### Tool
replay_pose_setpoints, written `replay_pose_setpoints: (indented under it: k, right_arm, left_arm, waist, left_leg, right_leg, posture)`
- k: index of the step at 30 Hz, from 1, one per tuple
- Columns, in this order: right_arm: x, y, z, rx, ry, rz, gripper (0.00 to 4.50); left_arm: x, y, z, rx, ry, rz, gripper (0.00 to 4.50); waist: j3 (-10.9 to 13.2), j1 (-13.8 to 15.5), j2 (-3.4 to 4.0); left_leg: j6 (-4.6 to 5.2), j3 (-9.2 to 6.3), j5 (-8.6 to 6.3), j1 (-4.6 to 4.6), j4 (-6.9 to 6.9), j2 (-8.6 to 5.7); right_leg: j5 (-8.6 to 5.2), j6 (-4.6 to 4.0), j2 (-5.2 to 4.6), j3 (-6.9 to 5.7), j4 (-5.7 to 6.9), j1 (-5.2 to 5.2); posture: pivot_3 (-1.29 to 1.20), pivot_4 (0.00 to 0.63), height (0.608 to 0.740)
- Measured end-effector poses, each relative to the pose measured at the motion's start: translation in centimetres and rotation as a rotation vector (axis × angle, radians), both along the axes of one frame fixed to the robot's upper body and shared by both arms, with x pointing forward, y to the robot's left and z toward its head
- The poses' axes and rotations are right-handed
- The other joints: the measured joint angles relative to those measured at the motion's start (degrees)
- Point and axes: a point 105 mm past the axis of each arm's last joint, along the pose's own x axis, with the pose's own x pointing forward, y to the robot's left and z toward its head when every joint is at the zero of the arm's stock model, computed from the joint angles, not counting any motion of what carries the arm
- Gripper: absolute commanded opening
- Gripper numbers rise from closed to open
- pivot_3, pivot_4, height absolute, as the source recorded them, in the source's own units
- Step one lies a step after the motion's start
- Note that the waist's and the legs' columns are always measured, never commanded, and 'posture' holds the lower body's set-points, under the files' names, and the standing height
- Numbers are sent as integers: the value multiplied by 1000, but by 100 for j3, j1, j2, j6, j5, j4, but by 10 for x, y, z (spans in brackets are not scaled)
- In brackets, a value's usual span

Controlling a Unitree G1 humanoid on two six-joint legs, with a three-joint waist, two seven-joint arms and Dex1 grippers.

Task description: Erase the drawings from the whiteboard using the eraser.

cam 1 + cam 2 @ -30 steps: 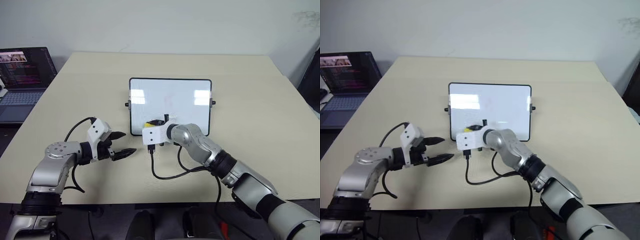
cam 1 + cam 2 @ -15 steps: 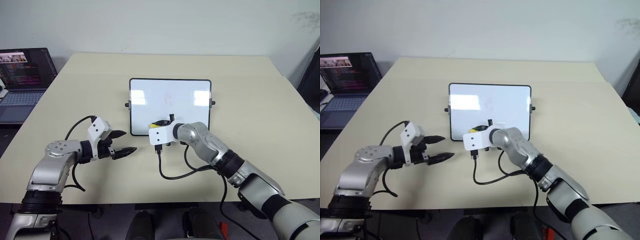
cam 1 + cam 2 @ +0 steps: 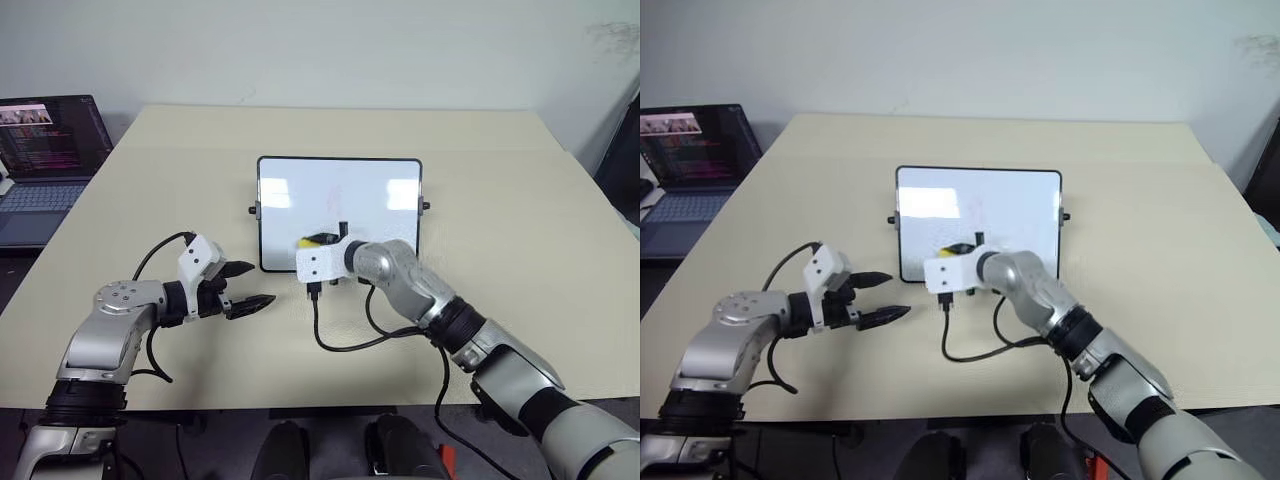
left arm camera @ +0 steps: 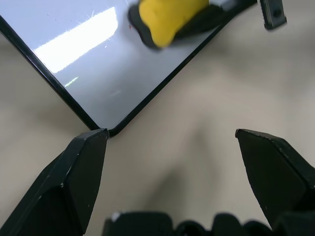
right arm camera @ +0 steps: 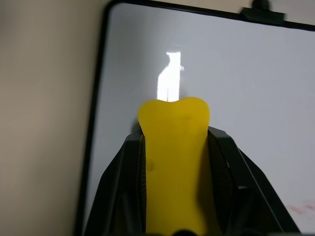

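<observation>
2 black tapered fingers of the right gripper clamp the smooth yellow eraser, flat on the glossy, black-framed whiteboard toward its 7 o'clock corner; faint red drawings lie at centre; the left gripper, jaws apart, hovers over the matte beige table.

beige table, matte top. whiteboard stands on it near the middle, long side across, thin black frame, small black knobs on both short sides. a black cable loops on the tabletop just in front of the board.
</observation>
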Motion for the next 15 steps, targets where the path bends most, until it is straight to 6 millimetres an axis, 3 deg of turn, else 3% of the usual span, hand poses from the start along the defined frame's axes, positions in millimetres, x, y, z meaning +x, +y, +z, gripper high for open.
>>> replay_pose_setpoints:
  k: [6,15]
  right_arm:
    - [4,-1,5,6,-24,-13,1287]
    - [13,-18,15,-22,-50,-40,1286]
  left_arm:
    - [0,0,0,0,0,0,4500]
    - [0,0,0,0,1,-1,4500]
  waist:
    - [1,10,1]
    - [0,25,0]
  left_leg:
    - [0,-1,2,2,3,0]
    - [0,-1,2,-1,2,-1]
  right_leg:
    - [0,0,0,-1,1,1]
    - [0,0,-1,-2,-4,2]
  posture:
    - [0,150,740]
    - [0,150,740]
